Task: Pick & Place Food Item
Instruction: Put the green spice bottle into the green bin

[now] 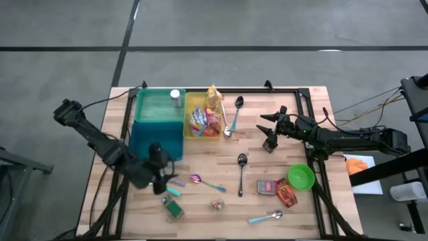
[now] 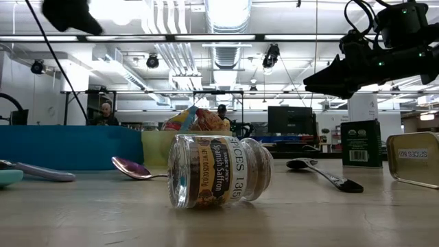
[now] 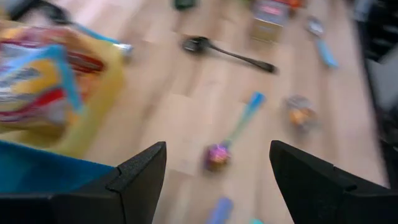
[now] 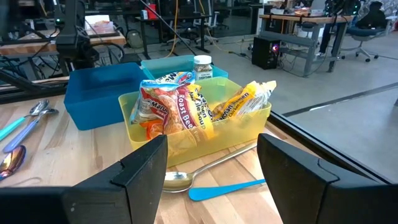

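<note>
Left gripper (image 1: 160,179), fingers spread and empty, hovers lower left on the surface (image 1: 221,164). The jar (image 1: 217,204) lies on its side just right of it, lower centre. Right gripper (image 1: 269,132), also spread, is farther off.

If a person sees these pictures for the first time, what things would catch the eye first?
Probably the yellow plastic bin stuffed with bright snack packets, at the table's far side beside the blue plastic box. Next, the small glass saffron jar lying on its side, filling the low view. The open left gripper and open right gripper hang empty.
</note>
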Motion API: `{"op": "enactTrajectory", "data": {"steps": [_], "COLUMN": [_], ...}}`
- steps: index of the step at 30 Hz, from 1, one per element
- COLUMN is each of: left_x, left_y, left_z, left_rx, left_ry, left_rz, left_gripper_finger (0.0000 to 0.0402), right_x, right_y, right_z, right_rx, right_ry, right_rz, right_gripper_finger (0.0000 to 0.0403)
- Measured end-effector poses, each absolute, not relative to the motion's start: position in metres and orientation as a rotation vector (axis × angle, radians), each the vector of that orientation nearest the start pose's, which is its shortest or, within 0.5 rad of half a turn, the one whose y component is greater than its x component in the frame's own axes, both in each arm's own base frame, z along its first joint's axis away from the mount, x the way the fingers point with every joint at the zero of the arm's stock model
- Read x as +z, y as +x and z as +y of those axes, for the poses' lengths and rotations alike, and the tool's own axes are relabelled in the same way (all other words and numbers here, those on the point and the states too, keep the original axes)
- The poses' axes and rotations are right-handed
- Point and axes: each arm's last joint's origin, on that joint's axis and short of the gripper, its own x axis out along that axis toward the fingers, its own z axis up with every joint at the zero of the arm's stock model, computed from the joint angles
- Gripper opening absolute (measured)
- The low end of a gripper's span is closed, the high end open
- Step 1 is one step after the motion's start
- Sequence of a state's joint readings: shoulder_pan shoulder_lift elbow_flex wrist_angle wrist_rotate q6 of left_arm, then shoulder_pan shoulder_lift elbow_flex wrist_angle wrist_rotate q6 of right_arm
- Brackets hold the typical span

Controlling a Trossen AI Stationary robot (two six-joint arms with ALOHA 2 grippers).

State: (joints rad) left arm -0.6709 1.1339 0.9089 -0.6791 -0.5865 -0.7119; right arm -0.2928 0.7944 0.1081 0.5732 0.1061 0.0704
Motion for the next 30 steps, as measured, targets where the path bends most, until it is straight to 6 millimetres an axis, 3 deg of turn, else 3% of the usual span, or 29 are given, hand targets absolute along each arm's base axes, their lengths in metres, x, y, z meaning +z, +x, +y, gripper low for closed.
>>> {"op": "enactTrajectory", "data": {"steps": [6, 10, 16, 22, 30], "left_x": [0.273, 0.271, 0.238, 0.205, 0.189], "left_y": [0.161, 0.158, 0.15, 0.144, 0.143], "left_z": [-0.148, -0.159, -0.164, -0.159, -0.161], "left_rx": [-0.03, -0.081, -0.186, -0.185, -0.308], "left_ry": [-0.163, -0.163, -0.102, -0.122, -0.234], "left_rz": [0.781, 0.72, 0.764, 0.766, 0.733], "left_gripper_finger": [0.0286, 0.0286, 0.0286, 0.0286, 0.0286], "right_x": [0.172, 0.172, 0.172, 0.172, 0.172], "right_y": [0.151, 0.151, 0.151, 0.151, 0.151], "right_z": [-0.049, -0.049, -0.049, -0.049, -0.049], "right_rx": [-0.403, -0.403, -0.402, -0.403, -0.403], "right_ry": [0.08, 0.08, 0.08, 0.08, 0.08], "right_rz": [0.099, 0.099, 0.099, 0.099, 0.099], "right_gripper_finger": [0.0246, 0.0246, 0.0247, 0.0246, 0.0246]}}
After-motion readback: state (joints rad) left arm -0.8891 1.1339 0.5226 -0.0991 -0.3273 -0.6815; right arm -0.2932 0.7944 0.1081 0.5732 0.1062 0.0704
